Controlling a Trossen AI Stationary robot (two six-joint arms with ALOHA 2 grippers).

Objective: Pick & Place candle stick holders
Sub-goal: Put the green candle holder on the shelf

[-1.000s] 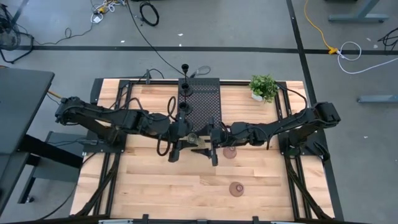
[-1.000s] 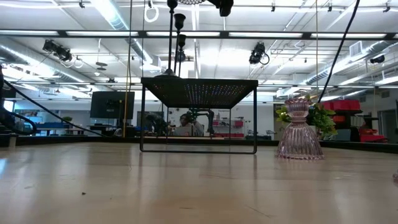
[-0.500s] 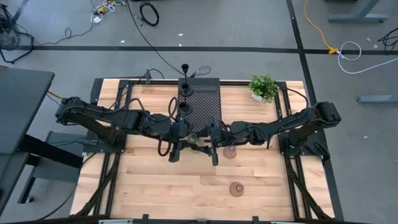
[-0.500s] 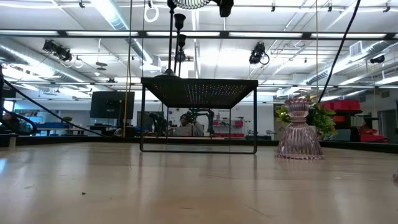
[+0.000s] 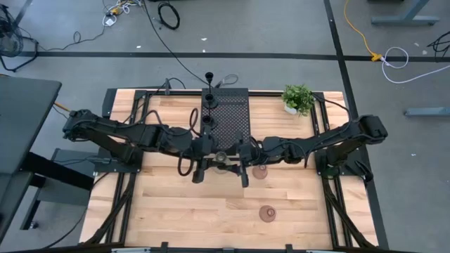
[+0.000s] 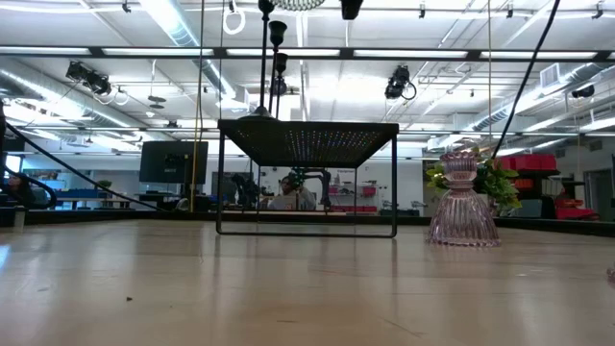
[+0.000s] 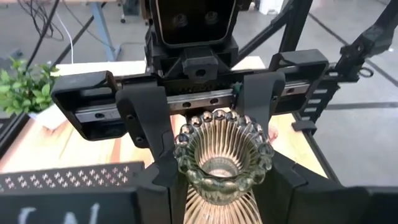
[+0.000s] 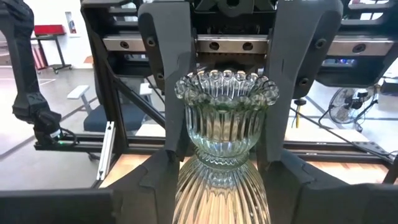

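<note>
An olive ribbed-glass candle stick holder (image 5: pixel 221 156) with a beaded cup rim is held upright, high above the table's middle, between my two grippers. They face each other, and both are shut on it: my left gripper (image 5: pixel 213 161) from the table's left, my right gripper (image 5: pixel 233 162) from its right. Three black thin-stemmed holders (image 5: pixel 207 121) stand on the black perforated block (image 5: pixel 228 116). Two reddish-brown dome holders stand on their bases on the table, one (image 5: pixel 260 171) beside the right gripper, one (image 5: pixel 267 213) nearer the front edge. My left gripper pinches the olive holder's ribbed lower body (image 7: pixel 200 208) between its two fingers (image 7: pixel 163 186). It comes level from the table's left. The holder stands upright, cup up, lifted clear of the table. My right gripper pinches the same holder's ribbed lower body (image 8: pixel 217 193) between its two fingers (image 8: pixel 283 177). It comes level from the table's right, opposite the left gripper. The cup (image 8: pixel 225 106) rises above the fingers.
The perforated block stands on thin legs at the far middle (image 6: pixel 307 142). A small green potted plant (image 5: pixel 298 98) stands at the far right. Bare wood lies toward the near edge (image 5: pixel 211 218).
The olive holder between the grippers has turned. From above it showed its side a second ago, and now it shows mostly its round top. In the low view its ribbed base now shows slightly more at the top edge. Both grippers have stayed close together.
</note>
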